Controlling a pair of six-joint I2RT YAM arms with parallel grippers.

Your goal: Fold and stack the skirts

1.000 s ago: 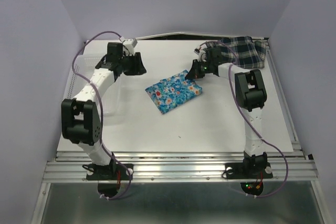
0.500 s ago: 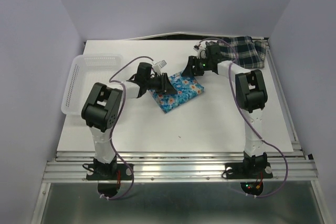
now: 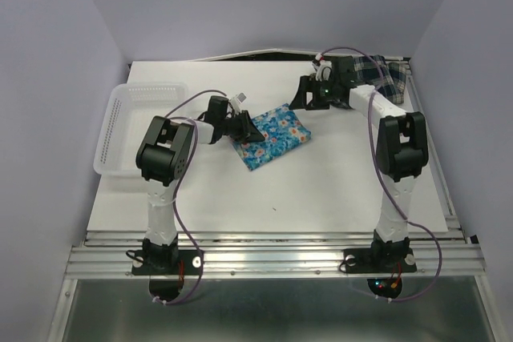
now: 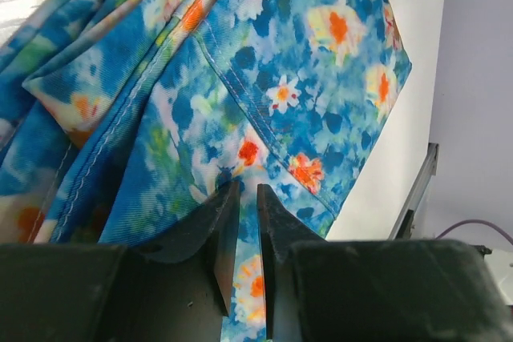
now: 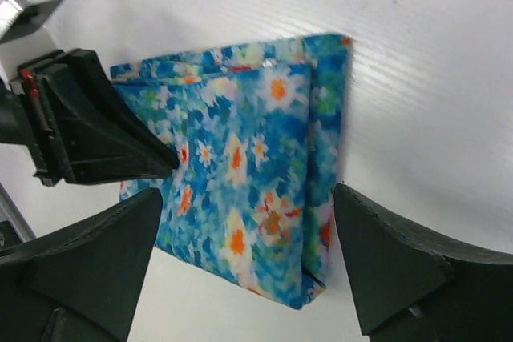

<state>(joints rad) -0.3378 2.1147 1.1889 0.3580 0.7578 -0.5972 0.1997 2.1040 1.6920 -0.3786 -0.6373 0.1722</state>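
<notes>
On your white counter [image 3: 321,190] between lilac walls [image 3: 48,78], left tool [image 4: 246,191] pinches the bright blue floral cloth skirt [image 3: 272,135]; outstretched right tool [image 5: 244,198] hovers wide, empty.

Left fingers [image 4: 218,234] pinched close, right fingers [image 5: 383,266] spread wide.

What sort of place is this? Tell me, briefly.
Probably a robot lab test cell: bare lavender walls box in a white table, with the left arm and right arm bolted to an aluminium rail at its near edge.

Stitched woven cloth — floral skirt [image 4: 304,78]; matt white, finely ribbed — table [image 5: 417,78]
</notes>
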